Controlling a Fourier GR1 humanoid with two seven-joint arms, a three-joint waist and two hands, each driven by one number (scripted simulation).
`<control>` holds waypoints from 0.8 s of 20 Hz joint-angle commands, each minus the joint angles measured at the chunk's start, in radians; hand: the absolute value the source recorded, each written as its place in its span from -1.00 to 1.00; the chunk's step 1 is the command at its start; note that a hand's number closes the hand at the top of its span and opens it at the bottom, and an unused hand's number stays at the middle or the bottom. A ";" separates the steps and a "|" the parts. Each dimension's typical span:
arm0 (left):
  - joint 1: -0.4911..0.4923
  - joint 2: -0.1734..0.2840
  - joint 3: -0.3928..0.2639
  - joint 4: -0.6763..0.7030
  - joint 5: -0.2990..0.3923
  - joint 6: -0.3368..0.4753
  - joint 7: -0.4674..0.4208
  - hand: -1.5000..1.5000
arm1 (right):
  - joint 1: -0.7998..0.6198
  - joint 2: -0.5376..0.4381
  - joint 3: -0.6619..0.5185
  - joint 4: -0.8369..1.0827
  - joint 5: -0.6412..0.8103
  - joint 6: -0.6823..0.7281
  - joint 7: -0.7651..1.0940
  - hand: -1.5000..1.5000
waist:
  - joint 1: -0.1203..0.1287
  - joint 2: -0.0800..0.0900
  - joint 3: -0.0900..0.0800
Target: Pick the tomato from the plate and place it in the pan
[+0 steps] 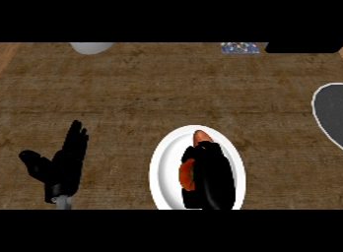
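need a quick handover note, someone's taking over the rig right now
Right hand: over the white round plate, fingers curled round the red-orange tomato; whether it is lifted cannot be told.
Left hand: open, resting at lower left, fingers up.
Dark round pan: right edge of the brown counter, nothing in it.
Done: tomato grasped. Left: carry it right and place it in the pan.

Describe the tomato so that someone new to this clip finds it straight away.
Start at the white plate at the lower middle of the brown counter. The right hand lies over the plate, its black fingers curled round the tomato. It is the orange-red thing showing at the hand's left side, not the one beyond the fingers.
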 commanded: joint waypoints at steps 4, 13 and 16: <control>-0.020 0.001 0.013 0.067 0.000 -0.016 0.032 0.00 | -0.033 0.014 -0.029 0.153 0.006 -0.091 -0.076 1.00 | 0.000 0.015 -0.004; 0.040 0.027 0.019 -0.014 0.022 -0.032 0.068 0.00 | -0.054 -0.168 -0.259 0.072 -0.212 0.311 -0.051 1.00 | -0.001 0.013 -0.005; 0.040 0.000 -0.003 0.029 -0.014 -0.011 0.039 0.00 | -0.046 -0.206 -0.245 0.014 -0.160 0.293 -0.069 1.00 | -0.008 0.012 -0.005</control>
